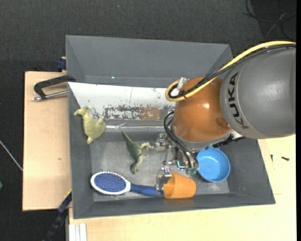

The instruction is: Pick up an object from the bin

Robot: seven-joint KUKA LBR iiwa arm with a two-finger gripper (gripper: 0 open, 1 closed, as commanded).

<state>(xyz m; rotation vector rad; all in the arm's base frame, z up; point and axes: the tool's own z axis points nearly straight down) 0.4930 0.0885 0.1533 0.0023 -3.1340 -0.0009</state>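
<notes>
Pale wooden boards border the grey bin (77, 164) on three sides. Nothing is lifted yet, and I cannot tell whether the pincer (166, 159) is apart or together. A blue hairbrush (113, 183) lies below-left of it, a blue bowl (214, 165) just right. An orange cup (181, 187), likely the nearest pick, sits just below, crowded by the near wall. A green dinosaur (135, 153) lies just left, with bare floor beyond it.

floor: dark carpet (141, 19) | top right: black cables (249, 9) lying on it | light: even
</notes>
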